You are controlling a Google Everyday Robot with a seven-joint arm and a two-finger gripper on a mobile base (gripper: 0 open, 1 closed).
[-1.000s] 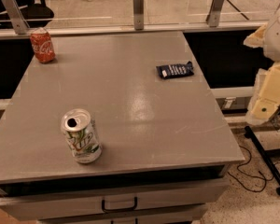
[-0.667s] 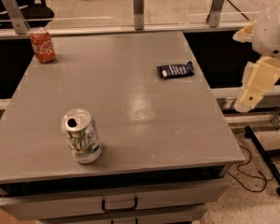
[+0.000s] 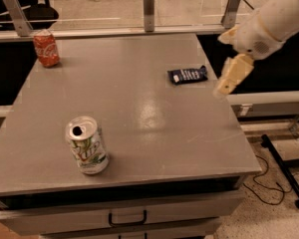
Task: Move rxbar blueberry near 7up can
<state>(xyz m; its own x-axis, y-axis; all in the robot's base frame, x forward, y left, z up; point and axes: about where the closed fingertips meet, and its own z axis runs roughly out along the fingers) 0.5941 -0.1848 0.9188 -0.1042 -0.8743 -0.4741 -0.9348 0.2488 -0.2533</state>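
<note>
The rxbar blueberry (image 3: 188,75), a flat dark navy wrapper with white lettering, lies on the grey table (image 3: 139,113) near its right edge. The 7up can (image 3: 86,145), silver-white with green and red markings and an open metal top, stands upright near the table's front left. My gripper (image 3: 228,81), cream-coloured, hangs from the white arm at the right, just right of the bar and above the table's right edge. It touches nothing.
A red Coca-Cola can (image 3: 46,48) stands at the table's back left corner. Metal posts (image 3: 148,1) and a glass panel run along the back. Drawers (image 3: 127,217) sit below the front edge. Cables (image 3: 279,168) lie on the floor at right.
My arm and gripper have swung in from the far right towards the table, coming close to the right side of the bar. The bar and both cans have not moved.
</note>
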